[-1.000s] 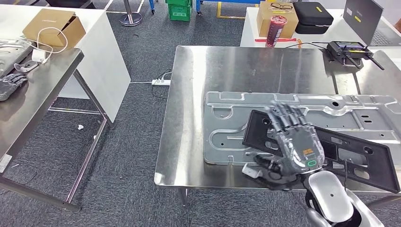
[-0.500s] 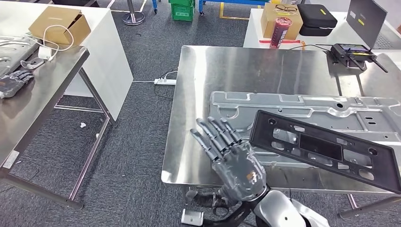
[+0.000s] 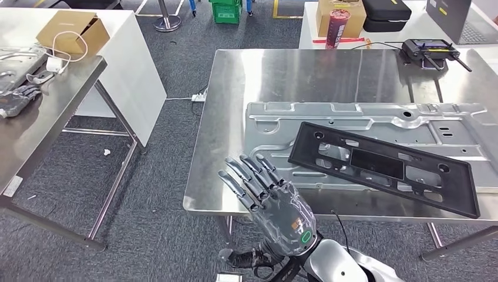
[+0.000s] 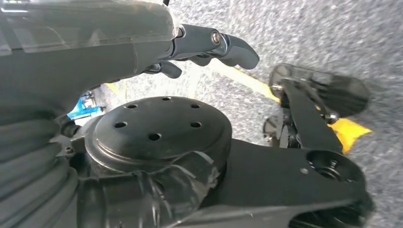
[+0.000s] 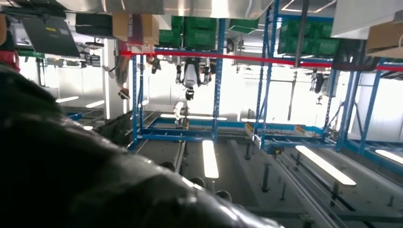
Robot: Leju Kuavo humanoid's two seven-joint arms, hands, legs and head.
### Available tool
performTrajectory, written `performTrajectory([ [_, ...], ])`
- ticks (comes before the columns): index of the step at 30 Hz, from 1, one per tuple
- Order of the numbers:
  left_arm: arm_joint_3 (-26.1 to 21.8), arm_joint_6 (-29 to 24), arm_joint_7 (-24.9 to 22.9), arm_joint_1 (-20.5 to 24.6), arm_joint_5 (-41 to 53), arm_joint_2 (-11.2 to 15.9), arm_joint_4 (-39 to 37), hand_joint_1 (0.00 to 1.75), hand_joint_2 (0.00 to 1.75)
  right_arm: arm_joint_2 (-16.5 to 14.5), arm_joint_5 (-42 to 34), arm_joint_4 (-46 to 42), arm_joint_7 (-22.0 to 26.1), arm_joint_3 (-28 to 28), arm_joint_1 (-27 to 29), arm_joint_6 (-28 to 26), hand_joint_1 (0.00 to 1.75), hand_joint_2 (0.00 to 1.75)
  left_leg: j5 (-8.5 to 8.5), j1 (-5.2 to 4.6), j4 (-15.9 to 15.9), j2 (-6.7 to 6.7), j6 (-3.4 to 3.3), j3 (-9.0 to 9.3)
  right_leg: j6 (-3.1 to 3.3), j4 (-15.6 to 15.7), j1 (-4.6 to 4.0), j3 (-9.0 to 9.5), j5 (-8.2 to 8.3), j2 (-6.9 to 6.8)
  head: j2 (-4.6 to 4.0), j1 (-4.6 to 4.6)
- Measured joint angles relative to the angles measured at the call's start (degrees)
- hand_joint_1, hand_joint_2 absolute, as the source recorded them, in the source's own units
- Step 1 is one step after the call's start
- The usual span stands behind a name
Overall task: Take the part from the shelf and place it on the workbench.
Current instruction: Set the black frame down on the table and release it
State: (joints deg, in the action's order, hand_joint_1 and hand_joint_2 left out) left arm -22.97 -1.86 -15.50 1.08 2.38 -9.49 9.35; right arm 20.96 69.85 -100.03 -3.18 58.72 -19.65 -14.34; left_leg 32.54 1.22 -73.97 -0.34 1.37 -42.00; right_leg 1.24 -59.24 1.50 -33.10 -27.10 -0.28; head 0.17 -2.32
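Since a second ago your right hand (image 3: 276,205) has let go and drawn back, fingers (image 3: 249,176) spread, empty. Black part (image 3: 382,167) lies on the worktop (image 3: 282,76) atop the metal panel (image 3: 276,126); it looks light and stiff, best gripped by an edge.

the silver panel (image 3: 376,120) ran off the head view's right edge, its middle covered by the black part (image 3: 382,167). the bench (image 3: 282,73) was cropped there too (its near right corner unseen). the laptop (image 3: 461,14) was cut off at top.
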Motion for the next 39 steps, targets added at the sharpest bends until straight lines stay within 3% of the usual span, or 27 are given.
performTrajectory([
  [1, 0.0, 0.0, 0.0, 0.0, 0.0, 0.0, 0.0, 0.0, 1.75, 0.0, 0.0, 0.1, 0.0, 0.1, 0.0, 0.0, 0.0, 0.0, -0.13, -0.07, -0.1, 0.0, -0.23, 0.88, 0.05, 0.0, -0.27, -0.56, 0.39, -0.06, 0.0, -0.01],
  [2, 0.0, 0.0, 0.0, 0.0, -0.1, 0.0, 0.0, 0.0, 1.75, 0.0, -0.1, 0.2, 0.0, 0.1, 0.0, 0.0, 0.0, 0.0, -1.08, -0.22, 2.2, 0.0, -0.68, 3.02, 0.09, -0.1, -0.56, -1.06, 0.76, -0.07, 0.0, 0.0],
  [4, 0.0, -0.1, -0.1, 0.1, -0.1, 0.1, 0.0, 0.0, 1.75, 0.0, -0.2, 0.3, 0.0, 0.2, 0.1, -0.2, 0.0, 0.0, -2.88, -0.83, 10.7, 0.08, -2.19, 9.12, 0.06, -0.1, -1.0, -1.68, 1.46, -0.11, 0.0, 0.04],
  [6, 0.0, -0.2, -0.3, 0.2, -0.1, 0.2, 0.0, 0.0, 1.75, 0.1, -0.3, 0.4, 0.0, 0.3, 0.3, -0.9, 0.0, 0.0, -3.87, -1.5, 16.0, 0.31, -3.4, 12.58, -0.36, 0.3, -0.94, -1.81, 2.18, -0.24, 0.0, 0.05],
  [9, 0.0, -0.7, -0.4, 0.2, -0.1, 0.2, 0.0, 0.0, 1.75, 2.3, -0.4, -0.1, 0.2, 0.3, 2.6, -3.6, 0.0, 0.0, -5.2, -1.84, 17.8, 0.35, -4.27, 12.74, -1.51, 0.9, -0.64, -1.63, 3.0, -0.5, 0.0, -0.03],
  [10, 0.0, -0.9, -0.3, 0.2, -0.1, 0.1, 0.0, 0.0, 1.75, 3.9, -0.5, -0.7, 0.4, 0.1, 4.0, -4.8, 0.0, 0.0, -5.78, -1.71, 18.6, 0.32, -4.5, 12.8, -1.82, 0.6, -0.67, -1.77, 2.46, -0.43, 0.0, 0.01],
  [12, 0.0, -1.4, -0.2, 0.0, -0.2, 0.0, 0.0, 0.0, 1.75, 7.6, -2.0, -2.4, 0.9, -0.5, 7.0, -6.0, 0.0, 0.0, -7.09, -1.33, 19.7, 0.34, -4.89, 12.55, -2.25, -2.9, -0.71, -3.11, -1.19, -0.04, 0.0, 0.06],
  [14, 0.0, -1.7, -0.2, 0.0, -0.4, -0.1, 0.0, 0.0, 1.75, 10.7, -5.2, -3.7, 1.0, -2.0, 11.1, -5.5, 0.0, 0.0, -7.79, -1.41, 19.6, 0.34, -5.09, 11.41, -2.62, -9.6, -0.69, -5.33, -6.03, 0.25, 0.0, 0.08],
  [15, 0.0, -1.8, -0.3, 0.0, -0.4, -0.1, 0.0, 0.0, 1.75, 11.9, -6.7, -4.1, 1.0, -2.9, 13.6, -5.5, 0.0, 0.0, -8.02, -1.43, 19.3, 0.33, -5.04, 10.74, -2.82, -12.2, -0.64, -5.87, -7.21, 0.26, 0.0, 0.08],
  [16, 0.0, -1.8, -0.5, 0.0, -0.5, -0.1, 0.0, 0.0, 1.75, 12.9, -7.7, -4.2, 0.9, -3.8, 16.0, -5.9, 0.0, 0.0, -8.19, -1.44, 18.9, 0.32, -4.99, 10.03, -3.0, -13.1, -0.56, -5.59, -7.26, 0.26, 0.0, 0.07],
  [17, 0.0, -1.9, -0.6, -0.1, -0.6, -0.1, 0.0, 0.0, 1.75, 13.8, -8.3, -4.2, 0.8, -4.7, 18.0, -6.7, 0.0, 0.0, -8.31, -1.42, 18.3, 0.31, -4.91, 9.32, -3.15, -12.0, -0.46, -4.26, -6.32, 0.24, 0.0, 0.07],
  [19, 0.0, -1.9, -0.7, -0.1, -0.6, -0.2, 0.0, 0.0, 1.75, 15.2, -9.2, -4.0, 0.1, -5.6, 20.6, -8.4, 0.0, 0.0, -8.38, -1.39, 17.0, 0.4, -4.64, 7.94, -3.2, -4.9, -0.28, 0.63, -4.07, 0.21, 0.0, 0.05],
  [21, -0.1, -2.0, -0.7, 0.0, -0.6, -0.3, 0.0, 0.0, 1.75, 15.7, -10.4, -3.5, -0.9, -5.8, 22.6, -10.1, 0.0, 0.0, -8.45, -1.47, 16.0, 0.46, -4.12, 7.17, -2.64, 0.0, -0.53, 3.71, -2.92, 0.38, 0.0, 0.06],
  [23, -0.1, -2.0, -0.8, 0.1, -0.6, -0.4, 0.0, 0.0, 1.75, 15.8, -11.8, -2.4, -1.9, -5.7, 23.8, -12.0, 0.0, 0.0, -8.82, -1.55, 15.7, 0.41, -3.37, 6.96, -1.83, 0.5, -0.87, 3.68, -2.5, 0.56, 0.0, 0.07],
  [25, -0.1, -2.0, -0.9, 0.1, -0.7, -0.4, 0.0, 0.0, 1.75, 15.8, -13.6, -1.1, -3.2, -5.1, 24.3, -13.4, 0.0, 0.0, -8.5, -1.55, 15.1, 0.32, -2.63, 6.52, -0.98, 0.9, -0.48, 3.28, -2.01, 0.44, 0.0, 0.08],
  [27, -0.2, -2.0, -0.9, 0.1, -0.7, -0.4, 0.0, 0.0, 1.75, 15.7, -14.9, -0.1, -4.2, -4.5, 24.8, -14.0, 0.0, 0.0, -4.94, -1.39, 11.7, 0.25, -2.0, 5.13, -0.13, 1.2, -0.05, 2.45, -1.0, 0.23, 0.0, 0.02],
  [29, -0.2, -2.1, -0.9, 0.1, -0.7, -0.4, 0.0, 0.0, 1.75, 15.7, -15.5, 0.8, -4.6, -4.1, 25.0, -14.2, 0.0, 0.0, 0.31, -1.01, 4.8, 0.25, -1.43, 2.92, 0.12, 1.1, -0.06, 1.13, -0.03, 0.15, 0.0, -0.03],
  [30, -0.2, -2.1, -0.9, 0.1, -0.7, -0.4, 0.0, 0.0, 1.75, 15.7, -15.7, 1.2, -4.8, -3.9, 25.1, -14.3, 0.0, 0.0, 1.87, -0.84, 1.6, 0.26, -1.23, 2.21, 0.03, 1.0, -0.06, 0.41, 0.42, 0.15, 0.0, -0.04],
  [31, -0.2, -2.1, -0.9, 0.1, -0.7, -0.4, 0.0, 0.0, 1.75, 15.7, -16.1, 1.5, -4.9, -3.7, 25.2, -14.4, 0.0, 0.0, 2.26, -0.69, -0.1, 0.27, -1.09, 2.32, -0.11, 0.8, -0.04, -0.34, 0.86, 0.14, 0.0, -0.03],
  [32, -0.2, -2.1, -0.9, 0.1, -0.6, -0.4, 0.0, 0.0, 1.75, 15.7, -16.7, 2.0, -5.2, -3.4, 25.2, -14.5, 0.0, 0.0, 1.55, -0.58, 0.2, 0.27, -1.02, 3.46, -0.28, 0.7, 0.0, -1.04, 1.25, 0.15, 0.0, -0.04],
  [33, -0.3, -2.1, -0.9, 0.1, -0.6, -0.4, 0.0, 0.0, 1.75, 15.7, -17.5, 2.4, -5.5, -3.2, 25.3, -14.6, 0.0, 0.0, 0.18, -0.5, 2.6, 0.27, -1.03, 5.61, -0.49, 0.5, 0.06, -1.65, 1.58, 0.17, 0.0, -0.04],
  [35, -0.3, -2.0, -0.9, 0.3, -0.6, -0.4, 0.0, 0.0, 1.75, 15.7, -19.3, 3.5, -6.2, -2.7, 25.4, -15.0, 0.0, 0.0, -1.68, -0.51, 11.0, -0.17, -1.28, 11.73, -1.12, 0.2, 0.18, -2.6, 2.3, 0.35, 0.0, -0.04],
  [36, -0.3, -2.0, -0.9, 0.3, -0.5, -0.4, 0.0, 0.0, 1.75, 15.6, -20.1, 4.1, -6.5, -2.4, 25.4, -15.3, 0.0, 0.0, -2.04, -0.64, 14.3, -0.48, -1.53, 13.9, -1.51, 0.2, 0.23, -2.8, 2.7, 0.47, 0.0, 0.0],
  [37, -0.3, -2.0, -1.0, 0.3, -0.4, -0.4, 0.0, 0.0, 1.75, 15.5, -20.8, 4.9, -6.7, -2.1, 25.4, -15.6, 0.0, 0.0, -2.02, -0.83, 16.4, -0.76, -1.78, 15.17, -1.95, 0.2, 0.27, -2.87, 3.14, 0.59, 0.0, 0.02],
  [39, -0.3, -2.0, -1.0, 0.3, -0.3, -0.4, 0.0, 0.0, 1.75, 15.3, -21.9, 6.4, -7.0, -1.6, 25.4, -16.3, 0.0, 0.0, -2.51, -1.18, 17.0, -0.74, -2.43, 14.94, -2.9, 0.7, 0.32, -2.87, 4.13, 0.88, 0.0, 0.06],
])
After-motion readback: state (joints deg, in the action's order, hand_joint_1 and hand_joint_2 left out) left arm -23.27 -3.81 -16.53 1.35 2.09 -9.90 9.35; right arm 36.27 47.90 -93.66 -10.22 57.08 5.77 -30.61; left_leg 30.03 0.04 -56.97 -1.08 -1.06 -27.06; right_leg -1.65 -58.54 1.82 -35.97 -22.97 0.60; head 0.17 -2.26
